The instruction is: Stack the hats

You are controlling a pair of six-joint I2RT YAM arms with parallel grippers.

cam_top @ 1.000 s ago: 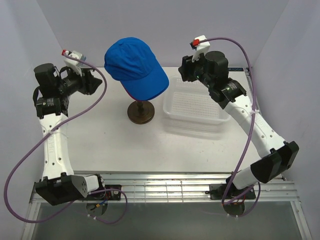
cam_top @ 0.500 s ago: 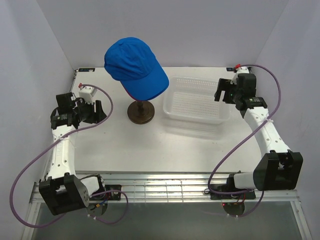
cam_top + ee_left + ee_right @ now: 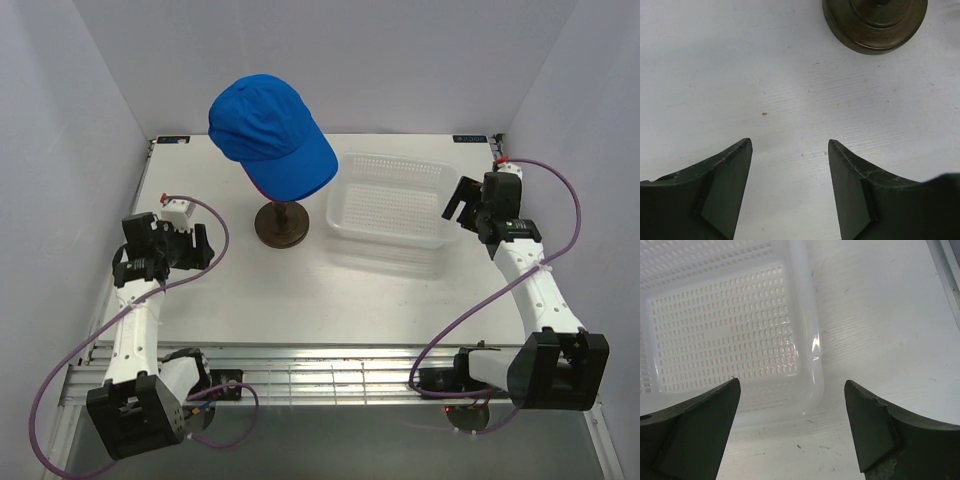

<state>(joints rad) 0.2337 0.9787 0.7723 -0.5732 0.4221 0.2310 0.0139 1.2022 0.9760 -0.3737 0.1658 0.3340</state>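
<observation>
A bright blue cap [image 3: 270,130] sits on top of the dark round stand [image 3: 282,225], brim pointing to the front right. A thin magenta edge [image 3: 257,186] shows under its brim; any other caps and the mannequin head are hidden beneath it. My left gripper [image 3: 205,246] is open and empty, low over the table left of the stand. In the left wrist view it [image 3: 790,145] frames bare table, with the stand base [image 3: 875,22] ahead. My right gripper [image 3: 457,203] is open and empty at the basket's right end, as the right wrist view [image 3: 792,385] also shows.
The white perforated basket [image 3: 392,200] stands right of the stand and holds nothing; its near corner [image 3: 810,355] lies just ahead of my right fingers. Walls close the table at the back and on both sides. A metal rail [image 3: 330,365] runs along the front edge.
Both arms have come down and drawn back from the cap stack. The left gripper moved to the near left, the right gripper to the right of the basket. The cap has not moved.
</observation>
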